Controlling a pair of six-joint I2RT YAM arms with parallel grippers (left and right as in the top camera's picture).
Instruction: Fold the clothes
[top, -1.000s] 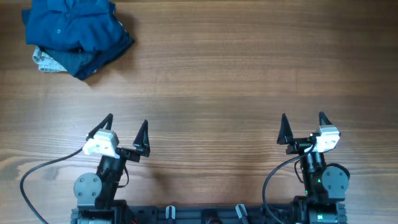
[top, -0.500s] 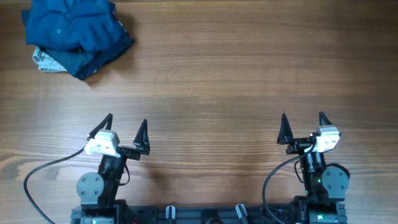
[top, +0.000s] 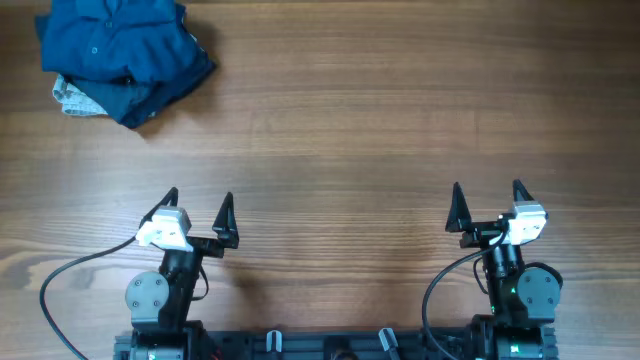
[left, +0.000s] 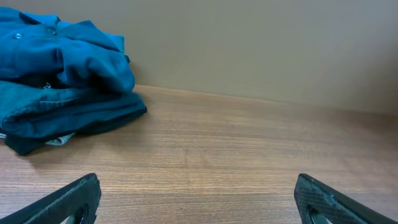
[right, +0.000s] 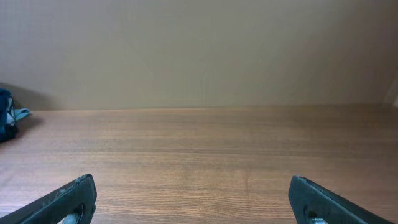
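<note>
The clothes (top: 120, 55) lie heaped at the table's far left corner: a mid-blue buttoned shirt on top, darker blue fabric under it and a pale patterned piece (top: 72, 97) poking out at the left. In the left wrist view the clothes (left: 62, 81) fill the upper left, well beyond the fingers. My left gripper (top: 198, 200) stands open near the front edge, nothing between its fingers (left: 74, 196). My right gripper (top: 487, 192) is open too, over bare wood at the front right, with only a dark scrap of the clothes (right: 6, 118) at its view's left edge.
The wooden table (top: 400, 110) runs back to a plain beige wall (right: 199, 50). Both arm bases and their cables (top: 60, 285) sit along the front edge.
The left gripper has drawn back slightly toward the front edge. The right arm and the clothes have not moved.
</note>
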